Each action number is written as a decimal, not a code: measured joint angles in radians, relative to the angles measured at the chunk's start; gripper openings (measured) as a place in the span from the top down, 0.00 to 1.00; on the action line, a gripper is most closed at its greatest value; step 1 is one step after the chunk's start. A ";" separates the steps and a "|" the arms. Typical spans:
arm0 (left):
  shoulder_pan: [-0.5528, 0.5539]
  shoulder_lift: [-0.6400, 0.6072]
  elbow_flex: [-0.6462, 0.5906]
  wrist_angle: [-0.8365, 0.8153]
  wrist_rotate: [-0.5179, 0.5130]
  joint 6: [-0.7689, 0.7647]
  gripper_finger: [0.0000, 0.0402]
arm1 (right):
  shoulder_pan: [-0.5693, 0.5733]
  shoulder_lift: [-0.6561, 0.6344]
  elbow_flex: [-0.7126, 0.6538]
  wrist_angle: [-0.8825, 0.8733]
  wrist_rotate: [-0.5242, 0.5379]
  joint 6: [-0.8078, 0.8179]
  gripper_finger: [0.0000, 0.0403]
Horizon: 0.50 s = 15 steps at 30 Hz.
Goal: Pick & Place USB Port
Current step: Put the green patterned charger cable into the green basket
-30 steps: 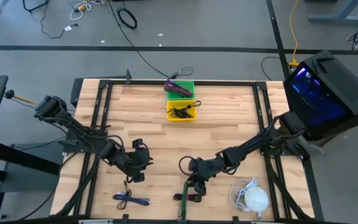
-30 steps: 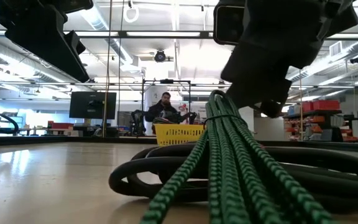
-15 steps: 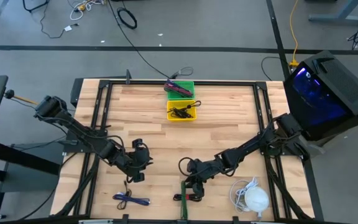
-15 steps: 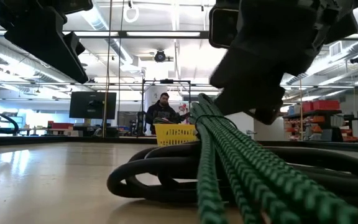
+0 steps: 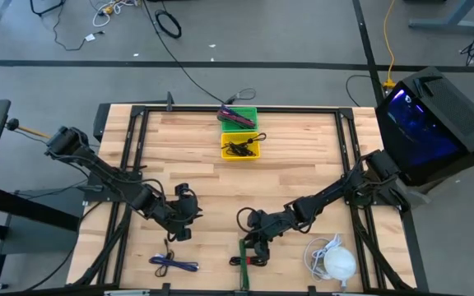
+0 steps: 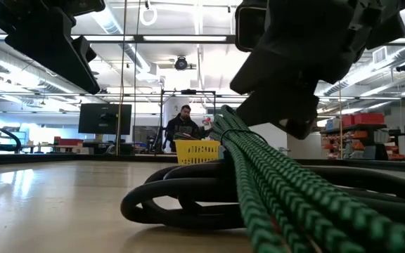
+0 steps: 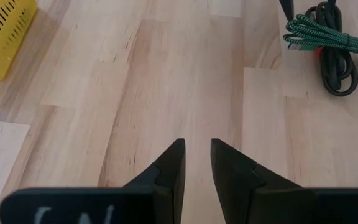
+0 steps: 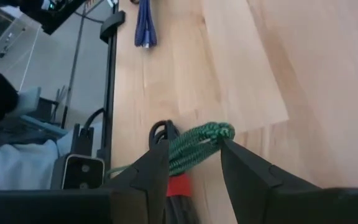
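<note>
A green braided USB cable bundle (image 8: 207,134), bound with a thin dark tie (image 8: 178,185), lies near the table's front edge (image 5: 241,267) beside a coiled black cable (image 6: 188,200). My right gripper (image 8: 193,149) stands over it (image 5: 253,240), shut on the bundle's far end. In the low view the green bundle (image 6: 273,190) slants from the table up to that gripper. My left gripper (image 5: 184,222) hovers over bare wood at the left, open by a narrow gap (image 7: 196,158) with nothing in it. My right gripper pinches the green bundle near its looped far end (image 8: 182,157) between its two fingers, which lie across the strands. The fingers come slanting down from the table's right and far side. The held end is raised and the rest slopes down to the table.
A yellow bin (image 5: 241,148) and a green bin (image 5: 239,117) with cables stand at the far middle. A blue cable (image 5: 174,265) lies at the near left, a white coiled cable (image 5: 332,261) at the near right. A person (image 6: 183,121) sits far behind the table.
My right gripper has tipped down a little and edged toward the table's near left. The green bundle has swung with it: its held end went a little left, and its near part, which ran toward the low view's bottom left, now runs toward its bottom right.
</note>
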State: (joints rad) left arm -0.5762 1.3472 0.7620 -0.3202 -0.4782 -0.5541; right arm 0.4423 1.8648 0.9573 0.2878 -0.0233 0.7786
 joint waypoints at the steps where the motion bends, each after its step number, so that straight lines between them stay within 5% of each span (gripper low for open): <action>1: 0.000 0.000 0.000 0.000 0.000 0.000 0.80 | 0.000 0.000 0.000 -0.001 0.007 -0.001 0.63; 7: 0.000 0.000 0.000 0.000 0.000 0.000 0.80 | 0.000 0.000 0.000 -0.004 0.015 -0.009 0.68; 13: 0.000 0.000 0.000 0.000 0.000 0.000 0.80 | 0.000 0.000 0.000 -0.003 0.004 -0.032 0.96; 15: 0.000 0.000 0.000 0.000 0.000 0.000 0.80 | 0.000 0.000 0.000 0.003 0.009 -0.030 0.97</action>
State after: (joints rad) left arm -0.5762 1.3472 0.7620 -0.3202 -0.4782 -0.5545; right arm 0.4421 1.8648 0.9573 0.2907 -0.0141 0.7486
